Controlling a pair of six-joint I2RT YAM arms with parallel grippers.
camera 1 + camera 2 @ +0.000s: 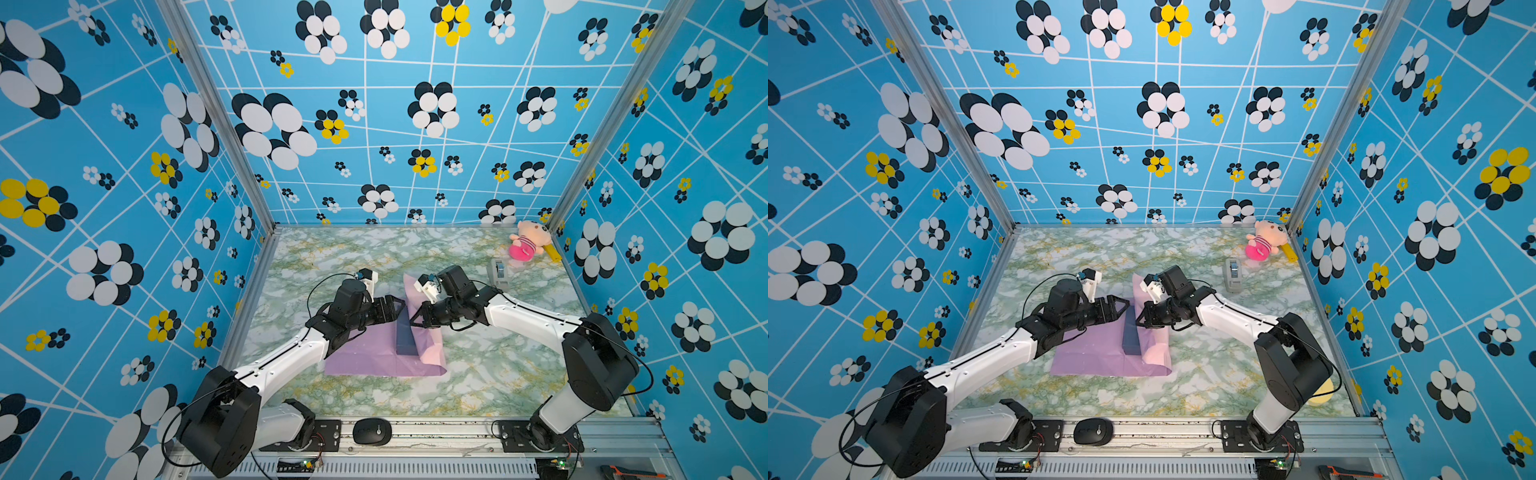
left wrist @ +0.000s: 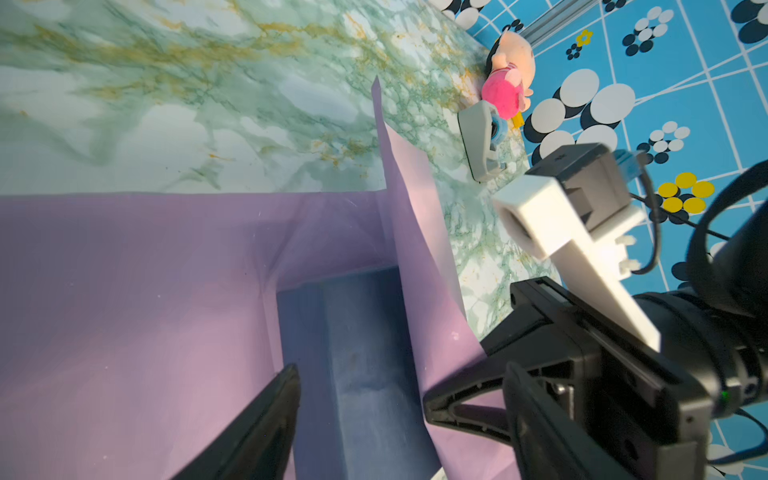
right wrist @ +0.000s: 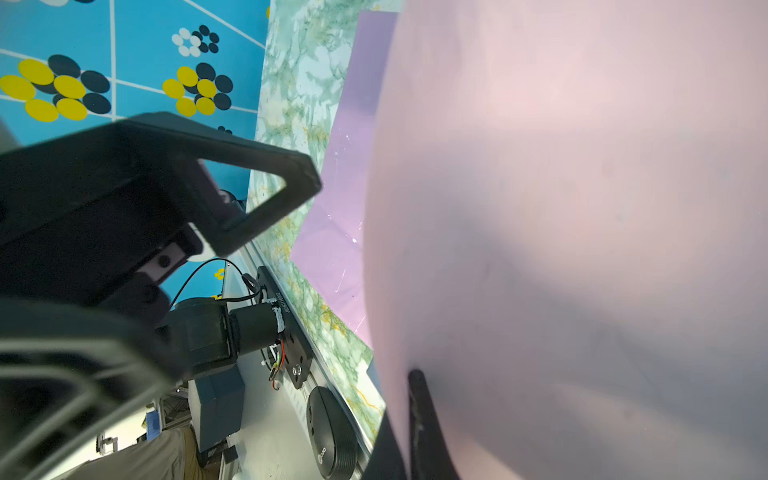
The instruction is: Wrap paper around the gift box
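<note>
The box (image 1: 405, 334) sits on the lilac paper (image 1: 365, 359), which lies spread on the table (image 1: 490, 374) between the two arms. It shows as a long, narrow navy block and seems to stand on a thin side. The sheet's right part is lifted against the box, pale pink underside out. The right gripper (image 1: 416, 322) is closed on that raised flap near its upper edge. The left gripper (image 1: 400, 309) hangs over the box's far end with its jaws apart and nothing in them. The paper looks thin, light and limp. It will likely sag, crease and slip from a loose pinch, and a hard pull could tear it. It is best taken by a free edge or corner and drawn taut over the box. The box looks stiff, light and matte, so it should grip well across its narrow width. Standing this way, though, it may tip or slide under the paper's pull, so it probably wants steadying from above.
</note>
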